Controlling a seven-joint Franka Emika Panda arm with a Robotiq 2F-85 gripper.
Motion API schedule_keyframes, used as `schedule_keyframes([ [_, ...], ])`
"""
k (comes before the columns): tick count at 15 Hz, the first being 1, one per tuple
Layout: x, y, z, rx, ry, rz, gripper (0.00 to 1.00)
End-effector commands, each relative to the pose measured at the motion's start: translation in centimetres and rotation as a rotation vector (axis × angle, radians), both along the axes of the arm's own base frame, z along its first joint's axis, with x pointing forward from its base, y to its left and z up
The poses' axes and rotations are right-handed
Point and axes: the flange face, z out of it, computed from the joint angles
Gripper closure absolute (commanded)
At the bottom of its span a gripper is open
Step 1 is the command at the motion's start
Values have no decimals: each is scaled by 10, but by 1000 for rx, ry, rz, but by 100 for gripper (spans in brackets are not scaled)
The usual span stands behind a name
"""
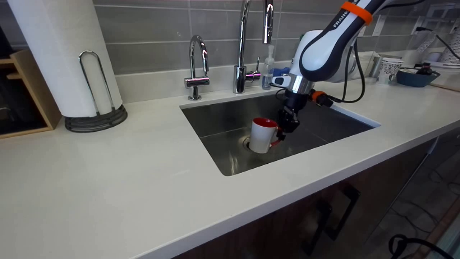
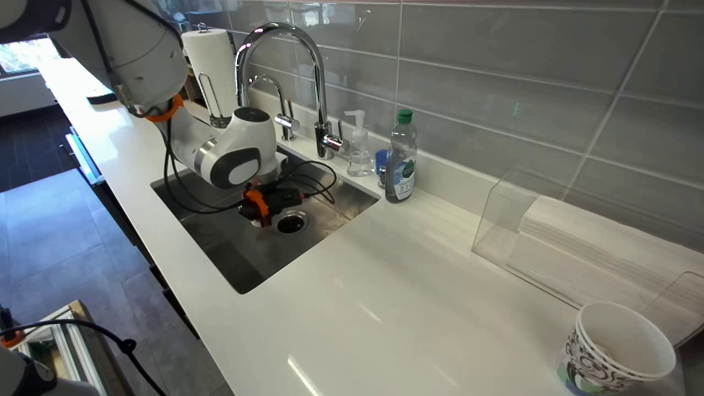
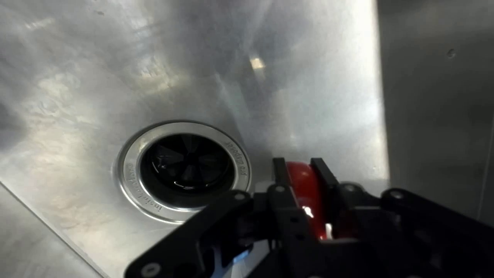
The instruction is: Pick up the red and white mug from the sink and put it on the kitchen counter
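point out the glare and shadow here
Wrist view: glints on the red mug handle, patchy glare across the sink; in an exterior view, the window blown out, bright streaks on the kitchen counter; in an exterior view, the cabinet front in shadow.

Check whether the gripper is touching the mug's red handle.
Touching. In the wrist view, the gripper has its fingers against both sides of the red handle.

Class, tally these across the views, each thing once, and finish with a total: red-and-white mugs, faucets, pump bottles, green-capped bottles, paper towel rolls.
Red-and-white mugs: 1
Faucets: 2
Pump bottles: 1
Green-capped bottles: 1
Paper towel rolls: 1
Total: 6
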Motion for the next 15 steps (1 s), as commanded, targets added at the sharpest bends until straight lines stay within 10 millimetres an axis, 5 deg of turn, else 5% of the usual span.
schedule_keyframes([
  [1, -18, -10, 38, -24, -34, -31, 95],
  [7, -27, -34, 81, -49, -53, -110, 95],
  [15, -38, -94, 131, -59, -14, -307, 95],
])
